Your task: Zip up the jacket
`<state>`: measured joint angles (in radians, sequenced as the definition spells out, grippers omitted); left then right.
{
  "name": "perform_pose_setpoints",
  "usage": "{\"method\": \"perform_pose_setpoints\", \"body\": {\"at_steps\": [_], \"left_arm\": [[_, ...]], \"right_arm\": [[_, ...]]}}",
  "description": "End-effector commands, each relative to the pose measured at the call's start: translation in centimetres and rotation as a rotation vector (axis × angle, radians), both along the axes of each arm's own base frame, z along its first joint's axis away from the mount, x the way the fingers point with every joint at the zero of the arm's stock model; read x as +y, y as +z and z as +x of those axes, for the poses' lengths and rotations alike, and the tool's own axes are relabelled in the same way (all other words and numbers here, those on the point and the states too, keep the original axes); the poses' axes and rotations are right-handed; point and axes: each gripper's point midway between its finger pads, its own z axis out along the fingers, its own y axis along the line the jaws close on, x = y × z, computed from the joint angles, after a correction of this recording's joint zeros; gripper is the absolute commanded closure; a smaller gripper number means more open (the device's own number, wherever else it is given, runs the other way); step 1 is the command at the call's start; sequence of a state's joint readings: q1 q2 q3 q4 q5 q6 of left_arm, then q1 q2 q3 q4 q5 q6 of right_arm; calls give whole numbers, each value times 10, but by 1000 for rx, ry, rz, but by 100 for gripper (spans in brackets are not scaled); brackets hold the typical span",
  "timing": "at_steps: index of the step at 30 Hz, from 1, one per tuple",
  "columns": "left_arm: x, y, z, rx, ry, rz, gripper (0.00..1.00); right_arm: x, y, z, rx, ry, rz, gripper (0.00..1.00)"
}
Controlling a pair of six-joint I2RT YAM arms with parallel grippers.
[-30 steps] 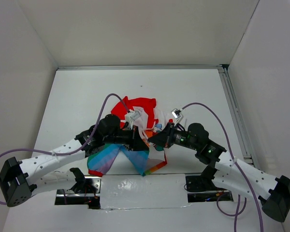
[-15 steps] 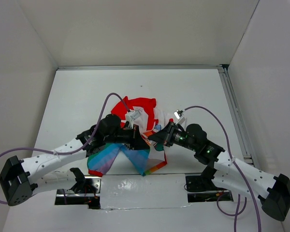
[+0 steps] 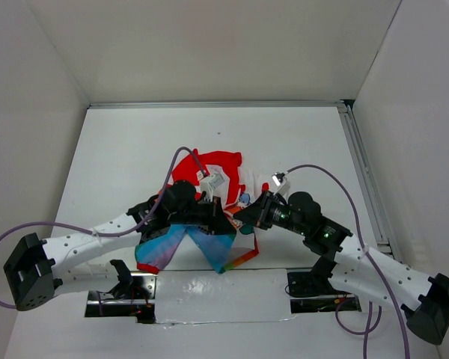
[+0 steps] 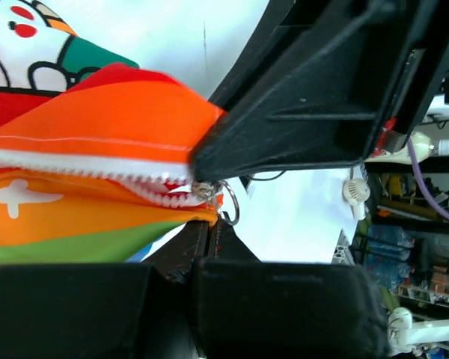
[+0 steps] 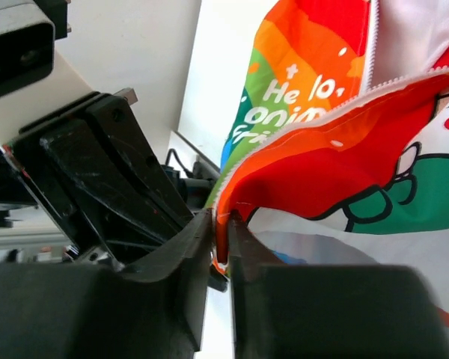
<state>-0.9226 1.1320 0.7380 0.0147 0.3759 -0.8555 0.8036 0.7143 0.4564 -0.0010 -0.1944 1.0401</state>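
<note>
The jacket (image 3: 213,179) lies crumpled mid-table, red collar at the far end and rainbow panels near the arms. Both grippers meet over its middle. My left gripper (image 3: 223,221) is shut, with the orange hem by the zipper at its fingertips (image 4: 209,228). The white zipper teeth (image 4: 82,166) end at the slider (image 4: 205,191), and its ring pull (image 4: 230,210) hangs beside my tips. My right gripper (image 3: 244,217) is slightly open around the jacket's orange-red zipper edge (image 5: 284,176), with the fabric between its fingers (image 5: 223,238). The right gripper fills the left wrist view's upper right (image 4: 322,97).
White walls enclose the table on three sides, with a metal rail (image 3: 363,179) along the right. The arm bases and mounting plates (image 3: 127,295) stand at the near edge. Purple cables loop over both arms.
My left arm has pushed to the right, bringing its gripper closer to the right one. The right gripper has dropped slightly. The jacket's near panels have barely shifted.
</note>
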Motion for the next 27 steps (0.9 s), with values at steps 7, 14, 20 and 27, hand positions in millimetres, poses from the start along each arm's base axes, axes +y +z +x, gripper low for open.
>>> {"method": "perform_pose_setpoints", "body": {"at_steps": [7,14,20,27], "left_arm": [[12,45,23,33,110,-167,100],[13,45,21,38,71,-201,100],[13,46,20,18,51,-202,100],[13,49,18,0,41,-215,100]], "right_arm": [[-15,16,2,-41,-54,-23,66],[-6,27,-5,-102,18,18,66],[2,39,-8,-158,71,69,66],[5,50,-11,-195,96,103,64]]}}
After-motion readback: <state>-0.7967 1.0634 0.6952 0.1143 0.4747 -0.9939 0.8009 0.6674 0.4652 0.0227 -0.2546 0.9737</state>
